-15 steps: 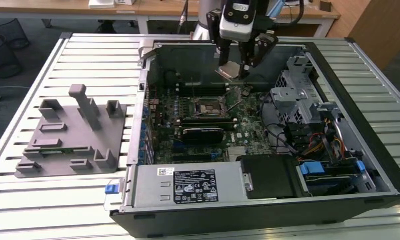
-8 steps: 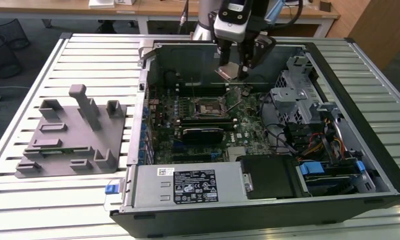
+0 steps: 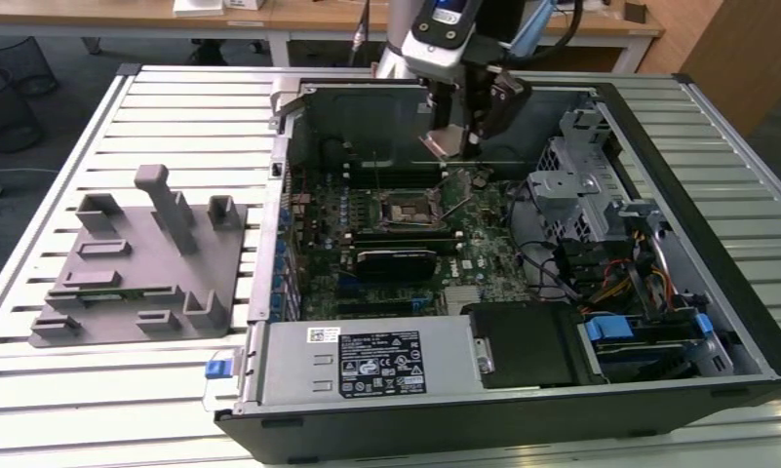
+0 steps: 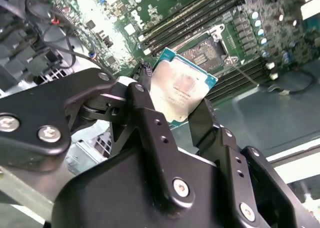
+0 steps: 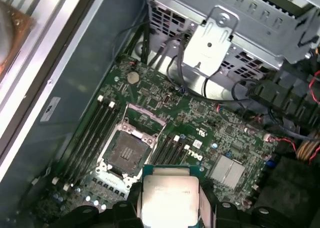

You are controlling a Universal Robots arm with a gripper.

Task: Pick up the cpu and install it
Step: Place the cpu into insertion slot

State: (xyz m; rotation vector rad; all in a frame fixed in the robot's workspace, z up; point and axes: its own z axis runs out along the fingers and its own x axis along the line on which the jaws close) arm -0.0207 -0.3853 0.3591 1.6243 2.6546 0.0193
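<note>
The cpu [image 4: 184, 86] is a flat silver square with a thin green rim, and my gripper [image 4: 172, 108] is shut on it, one black finger on each of two opposite edges. In the exterior view the gripper [image 3: 451, 146] hangs with the cpu [image 3: 443, 144] over the back of the open computer case [image 3: 702, 195], above the motherboard. The square metal-framed socket [image 3: 404, 208] lies open a little nearer the case's front than the chip. In the first wrist view the cpu [image 5: 170, 195] sits between the fingers [image 5: 131, 203], with the socket [image 5: 125, 150] below and to one side.
Black memory sticks [image 3: 397, 236] lie beside the socket. A metal drive cage [image 3: 572, 185] and bundled cables [image 3: 611, 283] stand at the exterior view's right inside the case. The power supply [image 3: 364, 361] spans the front. A grey parts fixture [image 3: 143, 263] rests on the slatted table.
</note>
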